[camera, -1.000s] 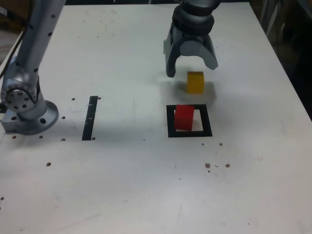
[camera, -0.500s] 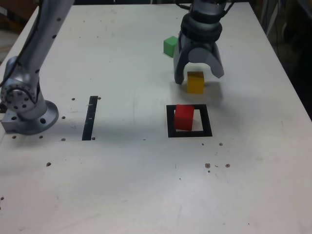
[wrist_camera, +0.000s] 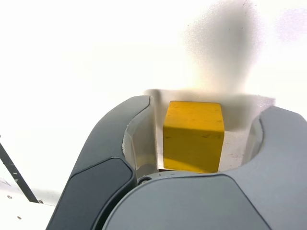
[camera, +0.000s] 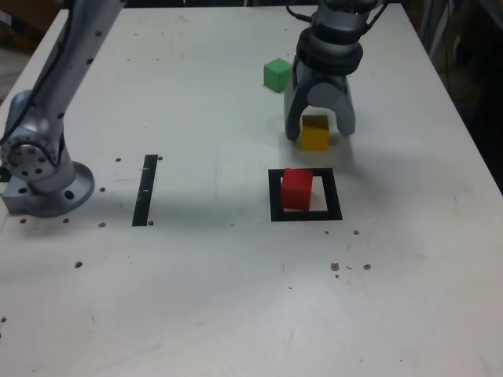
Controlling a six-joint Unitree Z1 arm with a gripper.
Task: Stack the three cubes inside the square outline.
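I am in a lab or test room. My metal base (camera: 43,184) is bolted to a big white table (camera: 236,298) full of small screw holes, and black tape shapes (camera: 145,190) are stuck on it. Dark shelves or gear stand past the table's edges, too blurry to tell.

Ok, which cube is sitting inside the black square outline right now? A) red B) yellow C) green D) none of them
A: in the exterior view the red cube stands inside the square outline, while the yellow cube sits between the gripper jaws and the green cube lies farther back.
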